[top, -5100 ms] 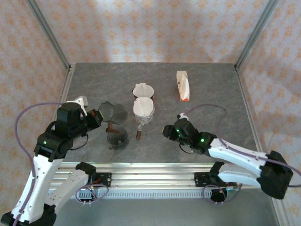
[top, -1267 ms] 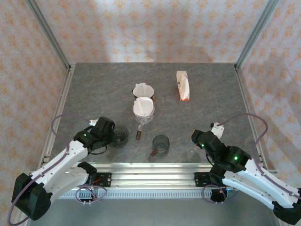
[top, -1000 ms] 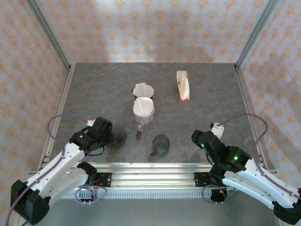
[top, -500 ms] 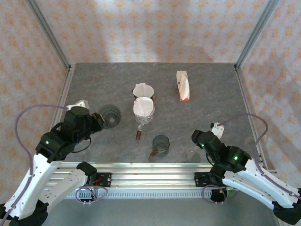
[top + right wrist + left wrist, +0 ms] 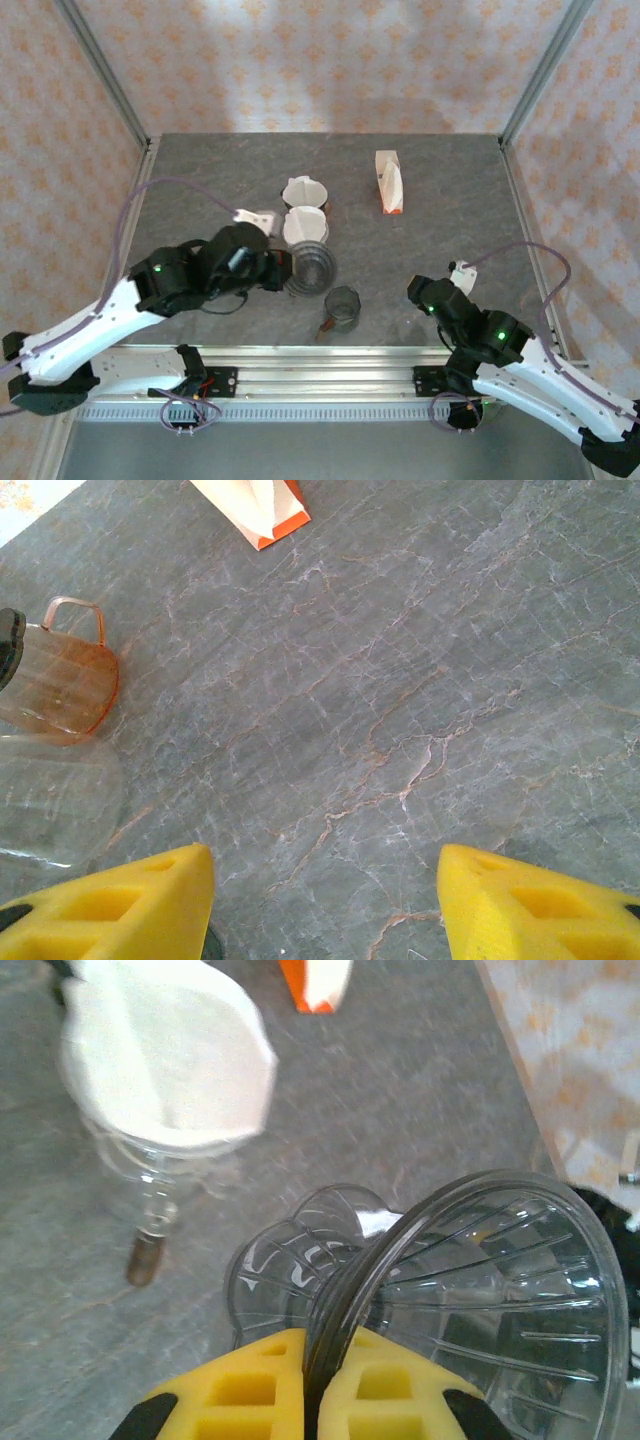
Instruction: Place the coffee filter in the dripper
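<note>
My left pincer (image 5: 318, 1365) pinches the rim of the clear glass dripper (image 5: 480, 1290), just beside the white coffee filter (image 5: 165, 1055) sitting in a glass stand (image 5: 150, 1195) mid-way across the surface (image 5: 400, 680). My right pincer (image 5: 325, 910) hangs spread and empty near the near right corner.

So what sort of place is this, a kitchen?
Probably a robot test booth: two arms bolted to a rail, patterned walls boxing in a grey table, coffee filters set out.

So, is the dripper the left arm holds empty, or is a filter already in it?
Empty: the held dripper shows bare clear ribbed walls, no paper inside. A white filter sits in the other dripper.
</note>
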Controlling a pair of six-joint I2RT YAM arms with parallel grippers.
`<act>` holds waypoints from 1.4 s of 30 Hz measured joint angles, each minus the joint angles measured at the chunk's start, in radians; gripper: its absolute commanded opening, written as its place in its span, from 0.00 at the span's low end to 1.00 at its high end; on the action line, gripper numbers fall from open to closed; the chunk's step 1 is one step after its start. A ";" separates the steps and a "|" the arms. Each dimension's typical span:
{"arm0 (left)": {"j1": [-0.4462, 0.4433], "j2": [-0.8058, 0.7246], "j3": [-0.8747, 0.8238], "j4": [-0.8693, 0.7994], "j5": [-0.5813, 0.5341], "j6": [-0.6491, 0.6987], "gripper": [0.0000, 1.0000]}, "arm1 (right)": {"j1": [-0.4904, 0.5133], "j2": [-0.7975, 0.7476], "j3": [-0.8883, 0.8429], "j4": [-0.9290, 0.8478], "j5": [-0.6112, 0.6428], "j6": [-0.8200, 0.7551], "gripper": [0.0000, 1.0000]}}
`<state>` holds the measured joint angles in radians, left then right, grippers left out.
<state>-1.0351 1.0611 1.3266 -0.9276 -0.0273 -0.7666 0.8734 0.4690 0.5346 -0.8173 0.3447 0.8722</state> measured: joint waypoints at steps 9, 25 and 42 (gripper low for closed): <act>-0.091 0.113 -0.185 0.204 0.015 -0.083 0.00 | 0.000 -0.015 0.000 -0.022 0.001 0.008 0.61; -0.025 0.156 -0.337 0.383 0.045 -0.193 0.00 | 0.000 -0.035 0.000 -0.033 0.003 0.008 0.61; -0.003 0.217 -0.328 0.398 0.076 -0.205 0.00 | 0.000 -0.063 -0.011 -0.055 0.010 0.008 0.61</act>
<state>-1.0386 1.2785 0.9981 -0.5297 0.0490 -0.9714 0.8734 0.4065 0.5240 -0.8722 0.3550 0.8799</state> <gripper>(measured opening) 0.069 0.608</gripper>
